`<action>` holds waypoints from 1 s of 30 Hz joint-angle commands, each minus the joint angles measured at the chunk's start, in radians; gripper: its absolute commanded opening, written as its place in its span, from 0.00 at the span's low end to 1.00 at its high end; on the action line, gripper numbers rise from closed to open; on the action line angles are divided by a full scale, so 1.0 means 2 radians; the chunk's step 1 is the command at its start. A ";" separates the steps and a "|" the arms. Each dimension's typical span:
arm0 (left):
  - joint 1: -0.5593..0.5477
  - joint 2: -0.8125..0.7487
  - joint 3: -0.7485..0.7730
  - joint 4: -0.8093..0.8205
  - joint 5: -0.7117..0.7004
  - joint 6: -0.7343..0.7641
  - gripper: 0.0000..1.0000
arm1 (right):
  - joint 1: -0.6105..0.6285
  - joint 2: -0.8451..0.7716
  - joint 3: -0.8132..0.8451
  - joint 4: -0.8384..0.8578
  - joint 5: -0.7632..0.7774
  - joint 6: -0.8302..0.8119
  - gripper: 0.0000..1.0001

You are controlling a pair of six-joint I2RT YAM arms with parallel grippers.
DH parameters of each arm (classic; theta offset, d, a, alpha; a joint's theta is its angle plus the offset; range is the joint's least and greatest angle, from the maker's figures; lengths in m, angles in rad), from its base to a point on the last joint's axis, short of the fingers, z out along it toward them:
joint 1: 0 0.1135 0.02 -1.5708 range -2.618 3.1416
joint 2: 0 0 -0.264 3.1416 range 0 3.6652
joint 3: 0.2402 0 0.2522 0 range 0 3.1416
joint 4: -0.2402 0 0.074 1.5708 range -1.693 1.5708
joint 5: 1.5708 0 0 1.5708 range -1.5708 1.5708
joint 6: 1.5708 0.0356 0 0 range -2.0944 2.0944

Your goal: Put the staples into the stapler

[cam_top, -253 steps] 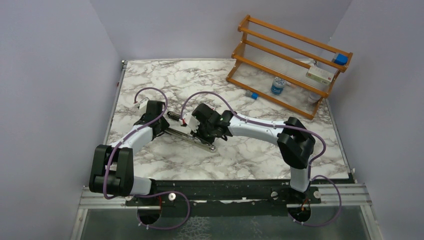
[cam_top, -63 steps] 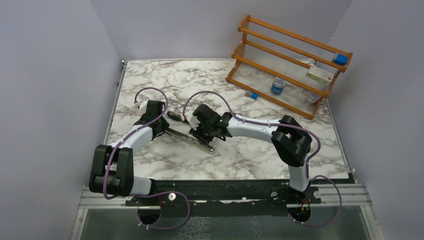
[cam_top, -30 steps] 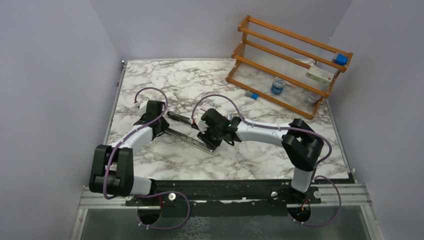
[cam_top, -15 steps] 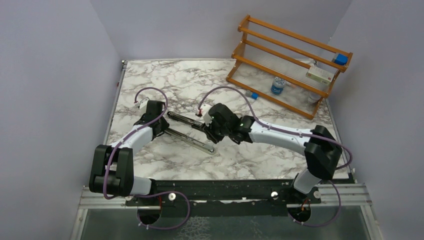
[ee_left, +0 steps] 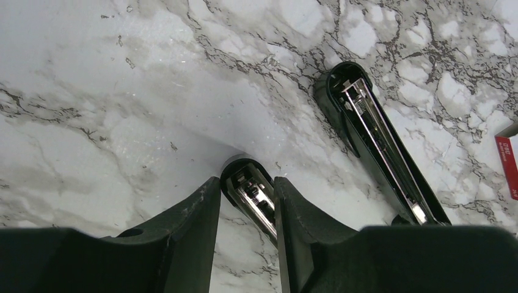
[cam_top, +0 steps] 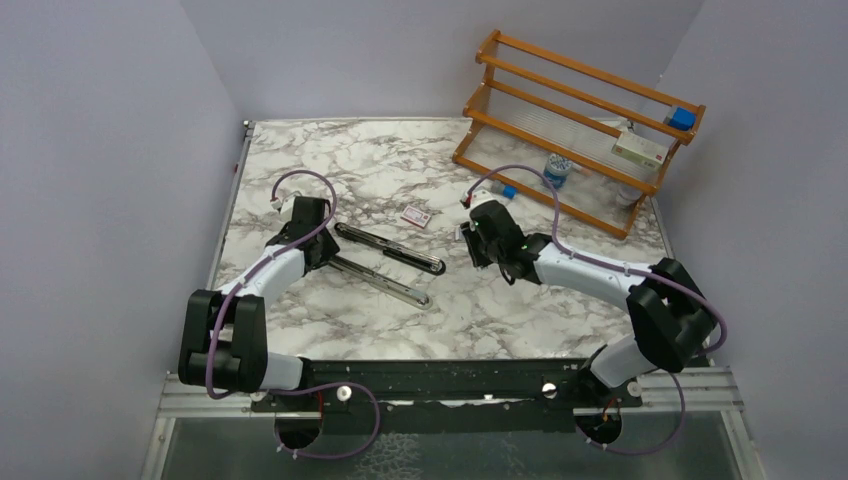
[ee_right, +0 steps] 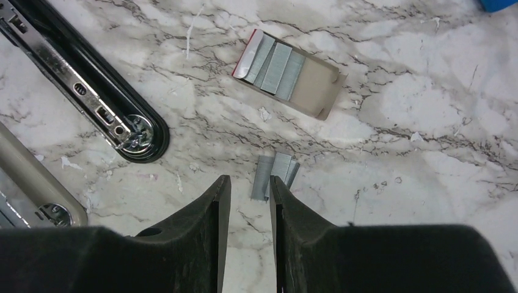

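A black stapler (cam_top: 390,252) and a grey one lie side by side left of centre, their silver channels facing up. My left gripper (cam_top: 322,255) is shut on the left end of the nearer stapler (ee_left: 251,194), with a finger on either side. The far stapler (ee_left: 379,134) lies free. A pink-red staples box (cam_top: 416,215) sits just behind the staplers. In the right wrist view a beige tray (ee_right: 287,73) holds staple strips, and loose strips (ee_right: 273,177) lie on the marble. My right gripper (ee_right: 249,180) is open and empty, its right fingertip beside the loose strips.
A wooden rack (cam_top: 575,120) stands at the back right with a small bottle (cam_top: 555,172) and a flat box (cam_top: 640,150) on it. A blue block (cam_top: 508,191) lies on the table by the rack. The far stapler's rounded tip (ee_right: 137,134) lies left of my right fingers.
The right arm has pulled away from the staplers and swung right, over the loose staples. The far stapler now lies uncovered, as does the pink-red box. The left arm has stayed put.
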 commanded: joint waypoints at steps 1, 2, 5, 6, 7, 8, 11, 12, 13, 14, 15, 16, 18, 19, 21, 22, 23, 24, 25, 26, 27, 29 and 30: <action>0.003 -0.003 0.019 -0.014 0.015 0.011 0.41 | -0.009 0.020 -0.007 0.039 0.003 0.021 0.30; 0.003 -0.003 0.019 -0.014 0.015 0.011 0.41 | -0.012 0.026 -0.007 0.042 0.000 0.021 0.27; 0.003 -0.001 0.021 -0.016 0.016 0.013 0.41 | -0.019 0.038 -0.004 0.050 -0.001 0.022 0.24; 0.003 0.000 0.022 -0.016 0.018 0.013 0.41 | -0.022 0.042 -0.004 0.052 -0.001 0.022 0.24; 0.003 0.000 0.023 -0.016 0.018 0.013 0.41 | -0.025 0.046 -0.003 0.052 -0.001 0.023 0.24; 0.003 0.001 0.024 -0.016 0.019 0.013 0.41 | -0.028 0.049 -0.003 0.052 -0.004 0.023 0.24; 0.003 0.003 0.026 -0.016 0.018 0.011 0.41 | -0.036 0.057 -0.004 0.047 -0.009 0.024 0.24; 0.003 0.003 0.025 -0.016 0.017 0.012 0.41 | -0.038 0.058 -0.005 0.047 -0.011 0.024 0.24; 0.003 0.003 0.025 -0.015 0.017 0.012 0.41 | -0.039 0.058 -0.007 0.048 -0.013 0.024 0.24; 0.003 0.002 0.024 -0.015 0.017 0.011 0.41 | -0.040 0.056 -0.009 0.049 -0.016 0.024 0.24; 0.003 0.002 0.023 -0.015 0.017 0.011 0.41 | -0.041 0.056 -0.009 0.049 -0.019 0.024 0.24; 0.003 0.002 0.023 -0.014 0.017 0.011 0.41 | -0.042 0.058 -0.009 0.048 -0.022 0.024 0.23; 0.003 0.001 0.021 -0.015 0.017 0.011 0.41 | -0.043 0.060 -0.009 0.047 -0.026 0.024 0.23; 0.004 0.001 0.022 -0.015 0.017 0.011 0.41 | -0.043 0.062 -0.009 0.047 -0.027 0.024 0.23; 0.003 0.000 0.021 -0.015 0.016 0.011 0.41 | -0.044 0.066 -0.009 0.045 -0.032 0.022 0.23; 0.003 -0.001 0.021 -0.014 0.016 0.010 0.41 | -0.044 0.068 -0.008 0.043 -0.034 0.021 0.23; 0.003 -0.001 0.020 -0.014 0.016 0.010 0.41 | -0.044 0.070 -0.006 0.042 -0.034 0.021 0.23; 0.003 -0.001 0.021 -0.014 0.016 0.010 0.41 | -0.045 0.072 -0.007 0.042 -0.035 0.021 0.23; 0.003 -0.001 0.021 -0.014 0.016 0.010 0.41 | -0.045 0.074 -0.007 0.042 -0.035 0.021 0.23; 0.003 -0.001 0.021 -0.014 0.016 0.010 0.41 | -0.045 0.074 -0.007 0.041 -0.035 0.022 0.23; 0.003 -0.002 0.021 -0.014 0.016 0.011 0.41 | -0.045 0.075 -0.007 0.041 -0.033 0.022 0.23; 0.003 -0.002 0.020 -0.014 0.016 0.011 0.41 | -0.045 0.075 -0.008 0.040 -0.029 0.024 0.23; 0.003 -0.002 0.019 -0.014 0.016 0.011 0.41 | -0.045 0.074 -0.009 0.040 -0.026 0.025 0.23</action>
